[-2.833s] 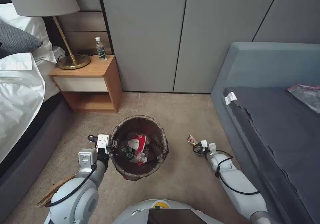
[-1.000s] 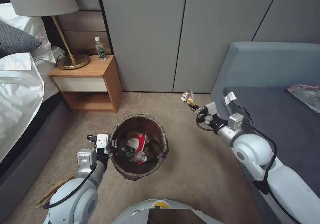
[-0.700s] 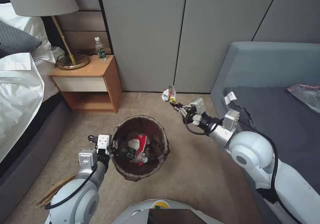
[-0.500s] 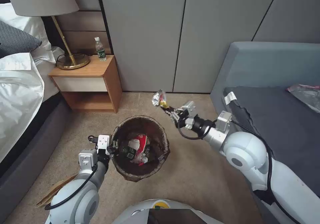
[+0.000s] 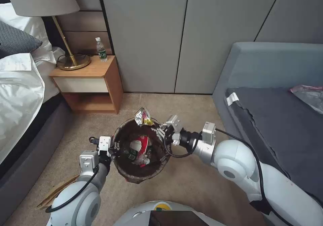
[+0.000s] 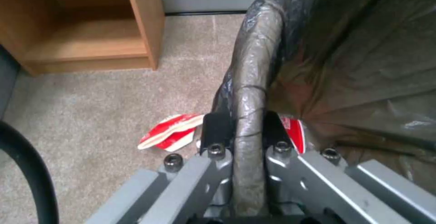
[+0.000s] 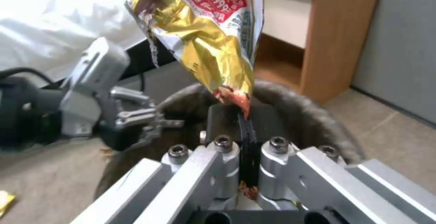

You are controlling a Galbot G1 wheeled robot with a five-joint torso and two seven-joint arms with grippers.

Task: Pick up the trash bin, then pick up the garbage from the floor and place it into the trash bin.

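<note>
Over the trash bin [image 5: 141, 148], right pincer [image 5: 155, 127] pinches a yellow snack wrapper [image 5: 143, 116]; left pincer [image 6: 240, 128] clamps its rim.

L gripper [image 5: 113, 147] clamped, arm low; R gripper [image 5: 156, 129] clamped, arm reaching across front.

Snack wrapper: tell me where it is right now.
The snack wrapper is pinched in the right gripper, held in the air over the far rim of the trash bin, which the left gripper grips by its near-left rim.
</note>
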